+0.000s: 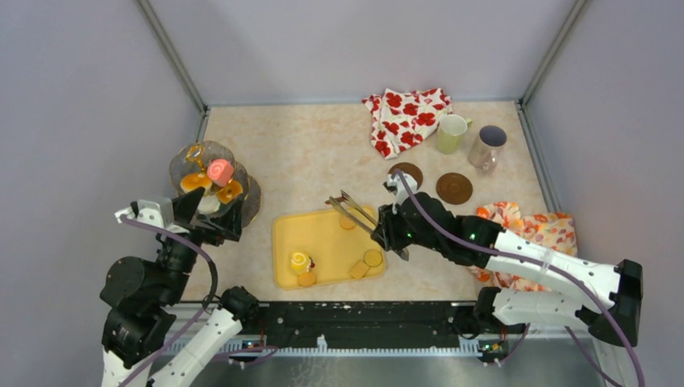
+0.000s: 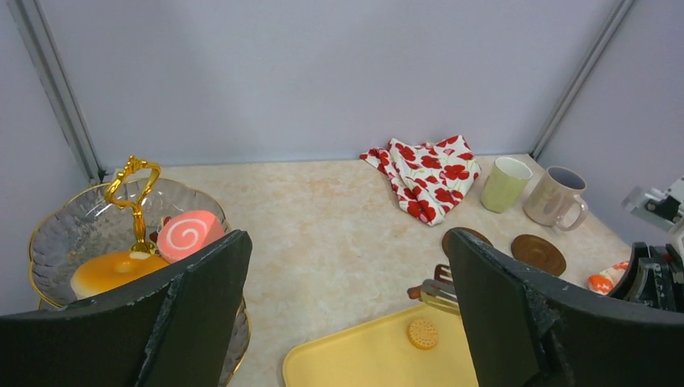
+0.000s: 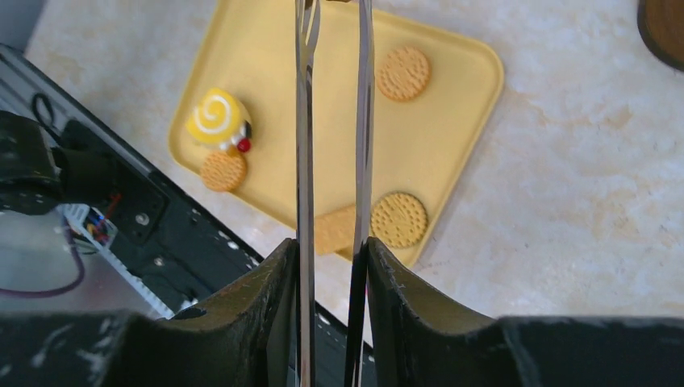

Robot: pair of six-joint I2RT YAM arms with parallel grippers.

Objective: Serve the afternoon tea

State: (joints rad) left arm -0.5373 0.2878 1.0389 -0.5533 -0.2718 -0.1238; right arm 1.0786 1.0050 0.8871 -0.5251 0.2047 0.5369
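A yellow tray (image 1: 319, 230) holds a yellow swirl roll (image 1: 300, 261) and several round biscuits (image 3: 402, 72). A glass tiered stand (image 1: 184, 161) at the left holds a pink swirl roll (image 1: 219, 170) and orange tarts (image 1: 193, 181). A pale-yellow mug (image 1: 450, 133) and a greyish mug (image 1: 486, 147) stand at the back right. My right gripper (image 1: 385, 234) is shut on the metal tongs (image 3: 305, 121), whose tips hang over the tray's far edge. My left gripper (image 2: 347, 238) is open and empty, just near of the stand.
A red-flowered cloth (image 1: 407, 117) lies at the back beside the mugs. Two brown coasters (image 1: 454, 188) lie right of the tray. An orange flowered cloth (image 1: 536, 230) lies under my right arm. Grey walls close in three sides.
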